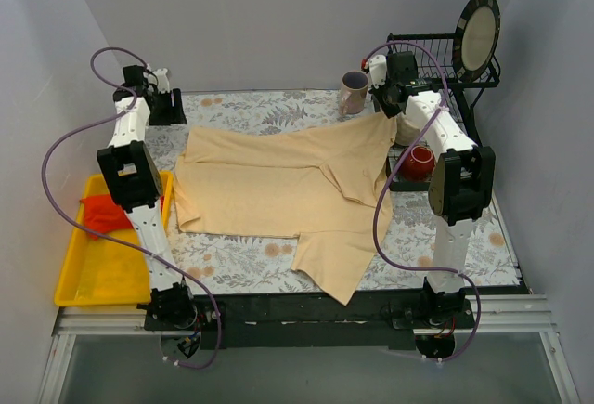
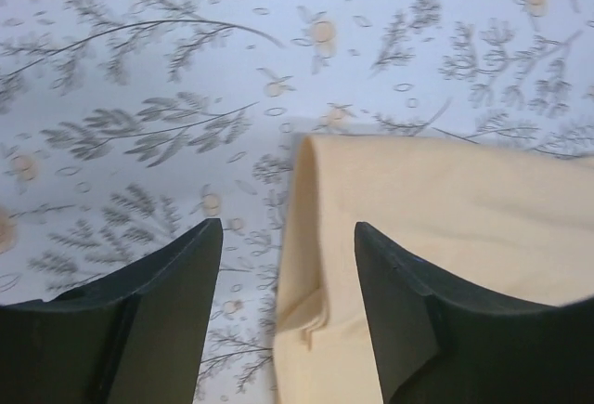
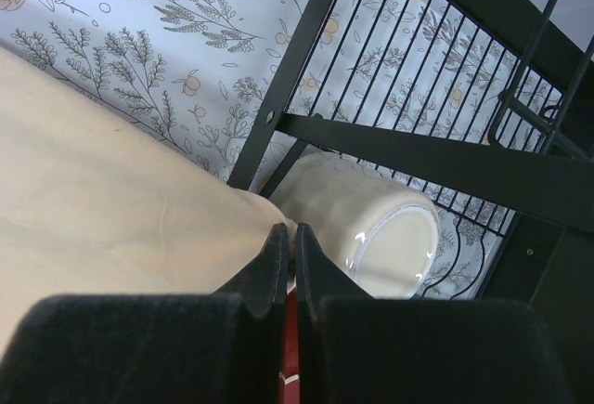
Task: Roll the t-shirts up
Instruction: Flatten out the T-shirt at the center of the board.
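Note:
A pale cream t-shirt (image 1: 278, 181) lies spread on the floral table cover, with one part hanging toward the near edge. Its back right corner is drawn up to my right gripper (image 1: 391, 111), which is shut on that cloth (image 3: 121, 209) beside the dish rack; the right gripper (image 3: 292, 232) shows no gap between its fingers. My left gripper (image 1: 170, 105) sits at the back left. In the left wrist view the left gripper (image 2: 288, 237) is open, its fingers astride the shirt's folded edge (image 2: 306, 265) without touching it. A red-orange garment (image 1: 107, 214) lies in the yellow tray.
The yellow tray (image 1: 70, 279) sits at the left table edge. A mug (image 1: 353, 91) stands at the back. The black wire dish rack (image 1: 464, 79) at the right holds a plate (image 1: 480, 32), a cream bowl (image 3: 371, 223) and a red cup (image 1: 419, 161).

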`<state>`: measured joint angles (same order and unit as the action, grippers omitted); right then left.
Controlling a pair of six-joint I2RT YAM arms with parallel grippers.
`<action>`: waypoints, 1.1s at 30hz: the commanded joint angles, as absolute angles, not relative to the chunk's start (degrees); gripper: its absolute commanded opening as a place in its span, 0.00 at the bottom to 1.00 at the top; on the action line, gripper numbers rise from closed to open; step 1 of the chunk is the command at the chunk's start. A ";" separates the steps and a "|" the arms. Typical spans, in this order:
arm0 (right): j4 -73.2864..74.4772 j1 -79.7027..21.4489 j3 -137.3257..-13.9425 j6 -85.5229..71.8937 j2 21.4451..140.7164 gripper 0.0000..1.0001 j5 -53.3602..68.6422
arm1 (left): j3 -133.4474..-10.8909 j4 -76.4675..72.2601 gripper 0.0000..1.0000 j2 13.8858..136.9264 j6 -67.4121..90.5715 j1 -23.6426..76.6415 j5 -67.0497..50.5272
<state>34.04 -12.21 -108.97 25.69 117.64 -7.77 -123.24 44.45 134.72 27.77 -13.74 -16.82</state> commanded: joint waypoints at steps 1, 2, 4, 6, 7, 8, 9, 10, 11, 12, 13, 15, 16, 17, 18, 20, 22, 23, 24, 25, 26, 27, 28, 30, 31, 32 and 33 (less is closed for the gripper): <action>32.26 -11.60 -109.16 26.37 117.07 0.01 -8.61 | -125.15 46.76 0.59 137.71 29.71 -11.95 -26.63; 32.34 -11.51 -109.16 26.45 116.98 0.01 -8.61 | -125.68 46.58 0.60 138.33 29.88 -11.78 -27.50; 32.52 -11.60 -109.16 26.63 116.98 0.01 -8.61 | -126.91 46.50 0.61 139.91 30.15 -11.78 -27.77; 32.61 -11.60 -109.07 26.81 116.98 0.01 -8.88 | -128.67 46.14 0.61 141.85 30.41 -11.78 -28.82; 32.78 -11.69 -109.07 26.89 116.81 0.01 -8.96 | -129.37 46.06 0.62 142.46 30.32 -11.86 -29.26; 32.78 -11.69 -108.81 26.98 116.89 0.01 -9.14 | -129.90 45.88 0.62 143.43 30.32 -11.78 -29.70; 32.87 -11.60 -108.72 27.07 116.81 0.01 -9.23 | -130.08 45.79 0.62 143.87 30.41 -11.78 -29.88; 32.87 -11.69 -108.46 27.24 116.63 0.01 -9.49 | -130.17 45.70 0.61 144.40 30.32 -11.69 -29.88; 32.87 -11.78 -108.02 27.33 116.63 0.01 -9.67 | -130.34 46.05 0.60 145.10 30.24 -11.69 -29.88; 32.78 -11.69 -107.93 27.42 116.54 0.01 -9.75 | -130.25 46.14 0.59 145.37 29.89 -11.60 -29.19; 32.78 -11.78 -107.76 27.51 116.46 0.01 -10.02 | -130.08 46.14 0.58 145.55 29.80 -11.69 -28.74; 32.70 -11.78 -107.49 27.51 116.37 0.01 -10.19 | -129.47 45.79 0.50 145.90 29.71 -11.78 -28.30; 32.70 -11.86 -107.40 27.51 116.45 0.01 -10.46 | -129.64 45.79 0.45 145.99 29.62 -11.69 -28.30; 32.52 -11.87 -107.40 27.68 116.37 0.01 -10.55 | -129.81 45.79 0.31 146.16 29.53 -11.69 -28.30; 32.43 -11.95 -107.49 27.69 116.54 0.01 -10.63 | -130.16 45.53 0.24 146.08 29.62 -11.69 -28.21; 32.34 -12.04 -107.58 27.77 116.81 0.01 -10.81 | -130.60 43.43 0.09 145.64 31.02 -11.95 -26.72; 32.26 -11.95 -108.10 27.77 117.42 0.01 -10.98 | -133.84 42.63 0.01 145.28 33.03 -12.22 -26.19; 32.26 -11.95 -108.45 27.77 117.60 0.01 -11.25 | -134.90 41.58 0.00 144.85 33.83 -12.48 -24.89; 31.73 -12.04 -108.72 27.69 117.68 0.01 -11.42 | -135.61 40.96 0.00 143.97 34.27 -12.65 -24.18; 31.55 -11.95 -109.42 27.60 117.69 0.01 -12.30 | -136.14 40.35 0.00 142.14 34.80 -12.92 -23.73; 31.20 -12.04 -109.86 27.51 117.51 0.01 -12.48 | -136.14 38.95 0.00 140.64 35.85 -13.53 -23.56; 30.85 -11.95 -110.30 27.51 117.51 0.01 -12.74 | -136.06 38.50 0.00 139.49 36.29 -13.97 -23.64; 30.59 -11.95 -110.91 27.51 117.25 0.01 -12.66 | -135.71 37.89 0.00 138.18 36.65 -14.24 -23.73; 30.41 -11.95 -112.49 27.34 116.81 0.01 -12.22 | -133.34 36.39 0.00 133.70 37.26 -15.73 -24.43; 30.32 -11.95 -112.94 26.99 116.20 0.01 -11.69 | -132.20 35.86 0.00 132.03 37.61 -16.17 -24.61; 30.32 -12.04 -113.46 26.90 116.02 0.01 -11.34 | -130.45 35.25 0.00 129.66 37.97 -17.22 -25.04; 30.32 -11.95 -113.55 26.81 115.75 0.01 -11.16 | -130.08 35.42 0.00 128.59 38.14 -17.75 -25.92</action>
